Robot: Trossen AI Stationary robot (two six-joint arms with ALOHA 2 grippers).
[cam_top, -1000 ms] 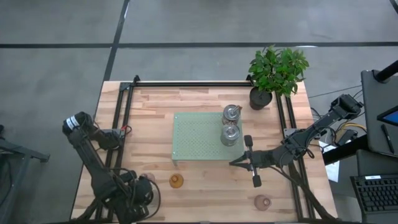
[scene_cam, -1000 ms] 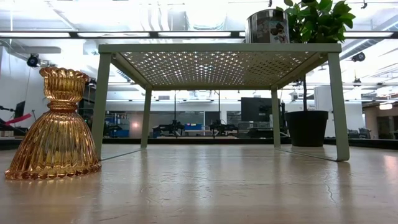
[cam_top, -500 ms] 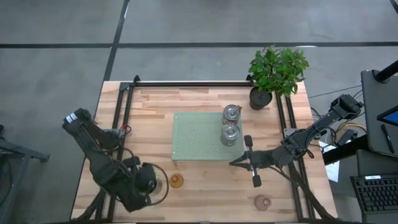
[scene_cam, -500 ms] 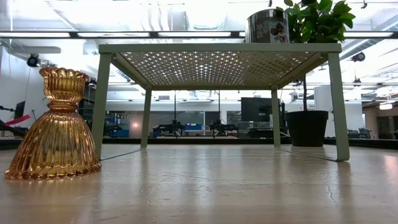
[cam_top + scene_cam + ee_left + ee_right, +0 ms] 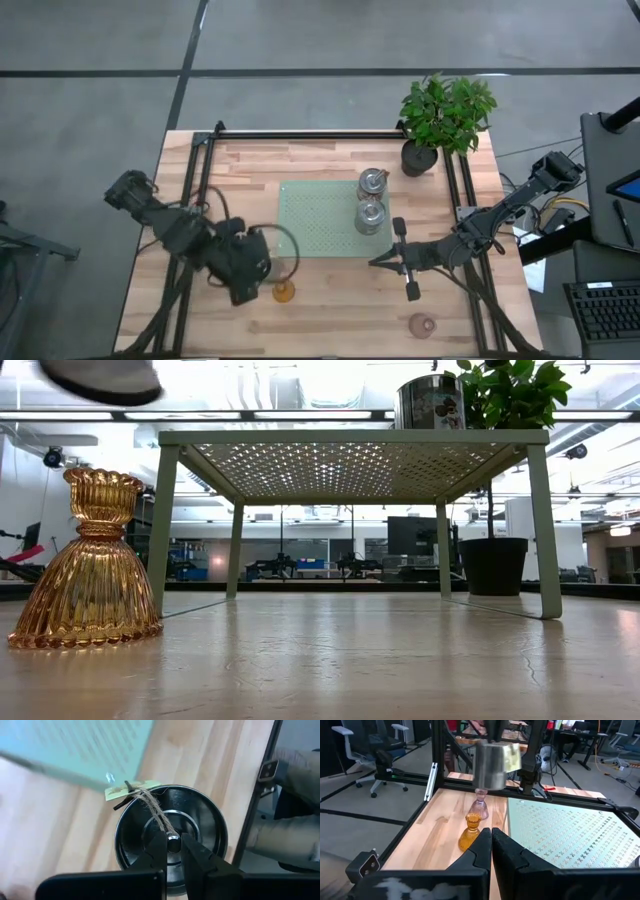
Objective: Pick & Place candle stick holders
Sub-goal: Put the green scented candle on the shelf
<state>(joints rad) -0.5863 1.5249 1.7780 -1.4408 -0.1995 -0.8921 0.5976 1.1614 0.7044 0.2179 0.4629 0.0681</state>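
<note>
My left gripper (image 5: pixel 268 260) is shut on a silvery holder (image 5: pixel 200 827), held in the air near the green tray's (image 5: pixel 320 235) near left corner. The holder also shows in the right wrist view (image 5: pixel 495 764), and its underside shows in the low view (image 5: pixel 100 378). An amber holder (image 5: pixel 284 291) stands on the table just below it, and a pink holder (image 5: pixel 480 807) stands beyond that. Two silvery holders (image 5: pixel 372 198) stand on the tray. Another pink holder (image 5: pixel 422 324) stands near the front edge. My right gripper (image 5: pixel 378 262) is shut and empty beside the tray. My left gripper pinches the small post in the middle of the silvery holder's hollow (image 5: pixel 173 839) between its two fingertips (image 5: pixel 159 845). The fingers reach into the cup from above, pointing down. The holder hangs upright, clear of the table, with a twine-tied tag (image 5: pixel 131 791) on its rim.
A potted green plant (image 5: pixel 445 115) stands at the tray's far right corner. Black rails (image 5: pixel 200 190) run along the table's left, right and far sides. Bare wood lies between the tray and the near edge.
My left gripper has gone from the table's near left corner toward the far edge and the right, up to the tray's near left corner, carrying the silvery holder clear of the table. The holder's underside has come into the low view's top.
</note>
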